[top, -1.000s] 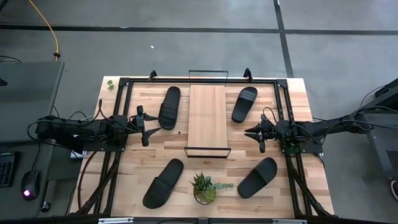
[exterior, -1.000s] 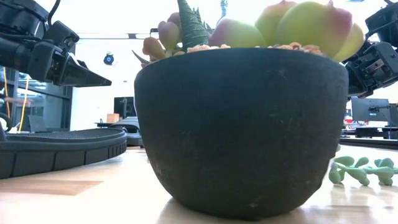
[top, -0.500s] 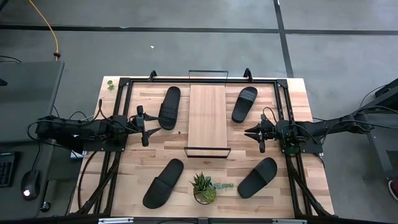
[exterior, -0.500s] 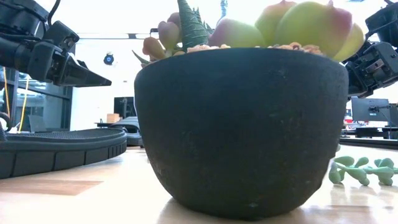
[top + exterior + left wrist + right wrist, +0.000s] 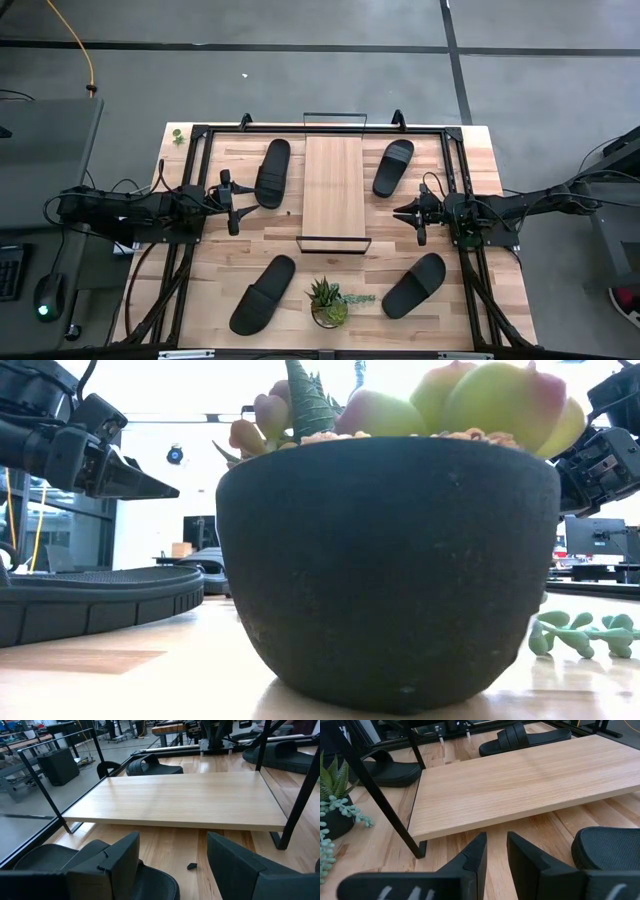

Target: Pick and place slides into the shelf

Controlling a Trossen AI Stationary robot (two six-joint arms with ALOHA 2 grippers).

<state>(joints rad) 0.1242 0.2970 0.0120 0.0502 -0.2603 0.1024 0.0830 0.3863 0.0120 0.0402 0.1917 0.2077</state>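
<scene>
the four slides lie where they lay a second ago, one at each corner [image 5: 272, 172] [image 5: 393, 167] [image 5: 263, 294] [image 5: 414, 285] around the bare shelf [image 5: 333, 190] at mid-table, so nothing has moved and no pick seems begun. the left gripper [image 5: 232, 203], fingers spread, and the right gripper [image 5: 417, 213], fingers slightly parted, both empty, hang either side of the shelf.

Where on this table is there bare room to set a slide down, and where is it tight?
The shelf board is wholly bare. Bare tabletop also lies between the left gripper and the near-left slide. It is crowded at the near edge, where the potted plant sits between two slides, and beside the left gripper, close to the far-left slide.
</scene>
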